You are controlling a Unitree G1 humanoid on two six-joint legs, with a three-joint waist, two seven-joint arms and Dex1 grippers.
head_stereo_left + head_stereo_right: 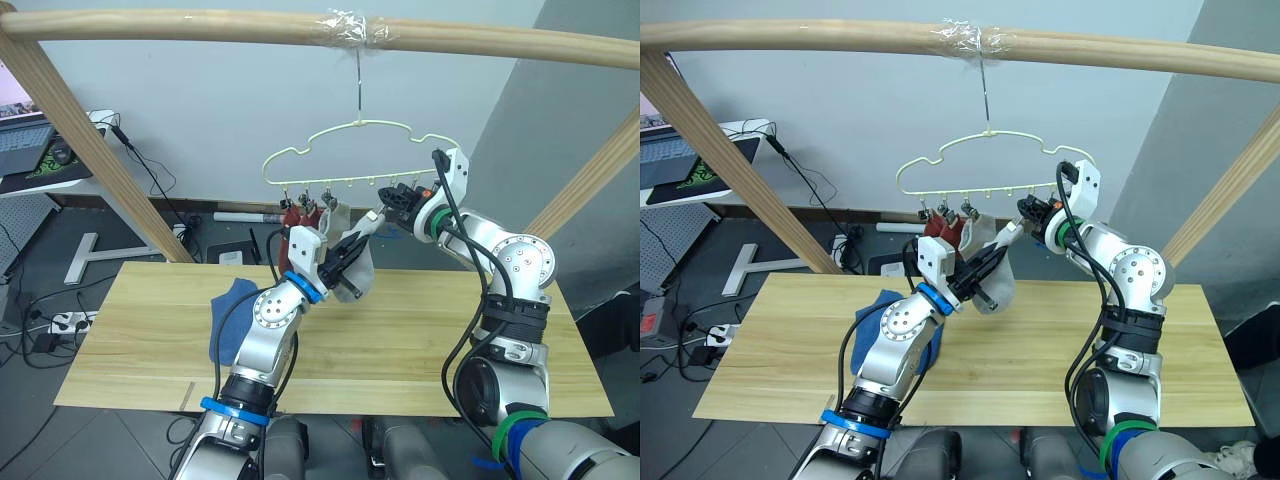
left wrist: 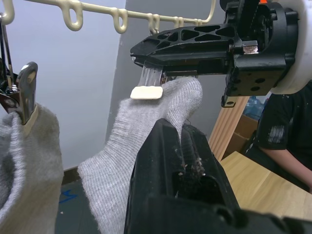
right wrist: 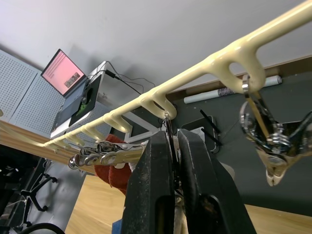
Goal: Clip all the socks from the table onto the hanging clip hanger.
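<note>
Grey knit, soft and limp, the sock (image 2: 141,141) droops from the left gripper (image 1: 345,258), whose fingers are clamped on its cuff edge. Just above them, the right gripper (image 1: 383,217) pinches 1 clip (image 2: 147,91) of the hanger (image 1: 355,150). The light fabric will sag, so it is best gripped near the cuff. Blue socks (image 1: 228,318) lie on the table (image 1: 400,350) below the left arm.
</note>
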